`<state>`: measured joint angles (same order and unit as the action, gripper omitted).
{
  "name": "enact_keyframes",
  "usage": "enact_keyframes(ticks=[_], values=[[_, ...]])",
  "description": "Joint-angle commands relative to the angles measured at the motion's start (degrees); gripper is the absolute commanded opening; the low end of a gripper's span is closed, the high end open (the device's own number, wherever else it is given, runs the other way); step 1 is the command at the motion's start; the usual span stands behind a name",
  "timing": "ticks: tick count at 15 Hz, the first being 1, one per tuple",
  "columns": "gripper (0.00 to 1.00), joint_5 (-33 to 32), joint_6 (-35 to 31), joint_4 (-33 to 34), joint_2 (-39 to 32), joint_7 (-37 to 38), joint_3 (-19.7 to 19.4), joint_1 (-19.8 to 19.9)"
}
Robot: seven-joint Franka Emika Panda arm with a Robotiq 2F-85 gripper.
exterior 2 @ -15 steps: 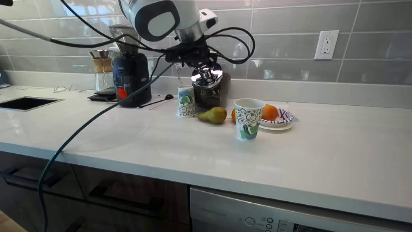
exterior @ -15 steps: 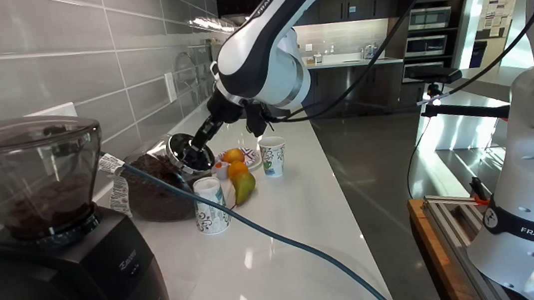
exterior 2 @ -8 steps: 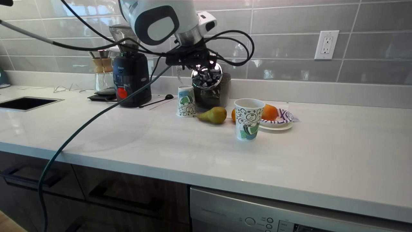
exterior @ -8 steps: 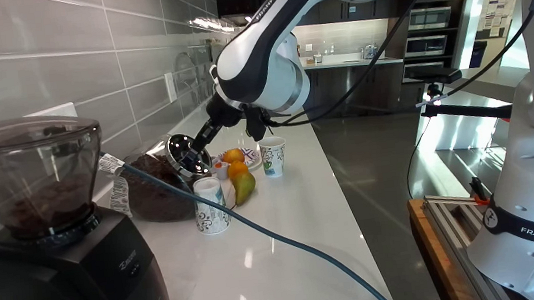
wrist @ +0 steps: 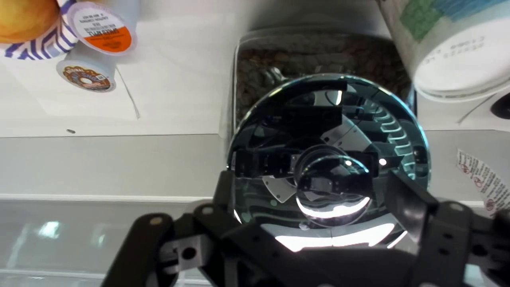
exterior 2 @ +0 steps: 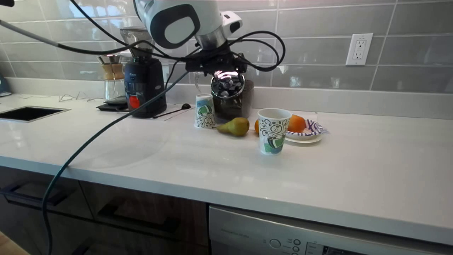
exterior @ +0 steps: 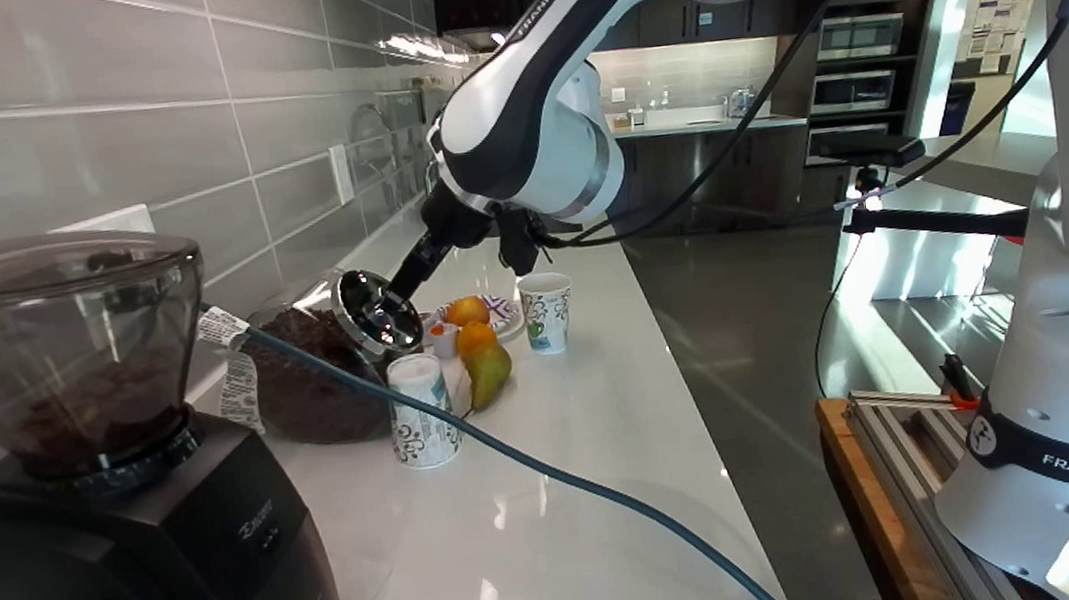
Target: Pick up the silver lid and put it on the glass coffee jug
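The silver lid (exterior: 371,315) is on the glass jug (exterior: 316,410), covering its slanted mouth and tilted the same way, its shiny face turned toward the room. Over the last second it has settled a little flatter against the jug, and in the latest half second it has barely shifted. The bigger change is in the gripper (wrist: 310,183): in an exterior view it was in front of the lid a second ago, and now it stands just above, leaving nearly the whole round face in sight. The wrist view shows the fingers (wrist: 408,201) wide apart, on either side of the knob (wrist: 334,187) with nothing clamped. I take that to mean the lid has been let go and the placing is all but done; what is left, I judge, is to back away without catching the knob. The edge is all reflections and partly hidden, so I can't be sure it sits snug all round

Just beside the jug is an upturned paper cup (exterior 2: 204,115), likely in the way of a slipping lid. Then come a pear (exterior 2: 234,126), an orange (exterior 2: 296,124) on a plate (exterior 2: 315,126), and a second paper cup (exterior 2: 274,132), all unmoved
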<state>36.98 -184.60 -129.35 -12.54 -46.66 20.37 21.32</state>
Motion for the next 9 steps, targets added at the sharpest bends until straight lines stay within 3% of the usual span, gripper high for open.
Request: enact_keyframes(ticks=[1,4,7,9], values=[[1.00,-1.59,2.17,-6.93,5.89,4.99,-8.46,-5.37],[1.00,-5.52,5.43,-12.63,10.73,12.63,-18.10,-11.77],[1.00,-18.83,12.16,-15.87,16.04,25.53,-21.64,-11.96],[1.00,-28.68,20.48,-15.51,19.74,33.50,-21.58,-10.07]])
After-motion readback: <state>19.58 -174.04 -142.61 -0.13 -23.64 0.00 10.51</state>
